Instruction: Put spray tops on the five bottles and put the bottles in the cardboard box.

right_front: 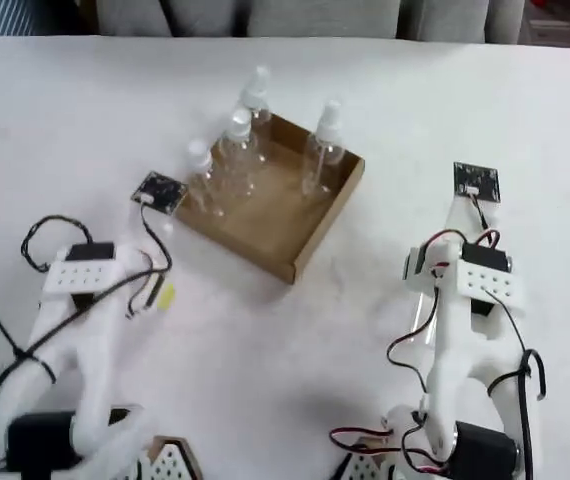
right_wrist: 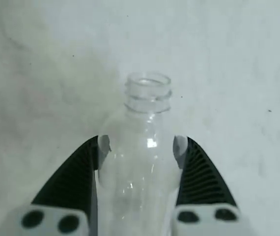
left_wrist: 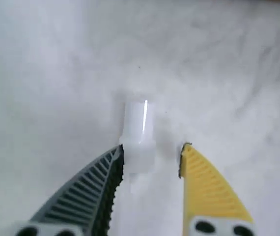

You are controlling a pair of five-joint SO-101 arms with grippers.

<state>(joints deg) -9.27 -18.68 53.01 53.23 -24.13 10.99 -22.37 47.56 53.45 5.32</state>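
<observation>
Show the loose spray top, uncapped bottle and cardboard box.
loose spray top (left_wrist: pixel 139 130), left wrist view, white body.
uncapped bottle (right_wrist: pixel 140 160), right wrist view, clear body.
cardboard box (right_front: pixel 328 222), high view, side wall.

1. White, faintly mottled table (left_wrist: pixel 56 59) across the whole background.
2. Small white spray top (left_wrist: pixel 139 130) near the middle, with a narrower tube end pointing away and a wider collar closer in; hard to tell whether standing or lying.
3. Left gripper (left_wrist: pixel 152 149) around the spray top's collar, fingers spread apart.
4. Grey ribbed finger (left_wrist: pixel 91 191) right against one side of the collar.
5. Yellow finger (left_wrist: pixel 204 187) on the other side, with a strip of bare table between it and the collar.
</observation>
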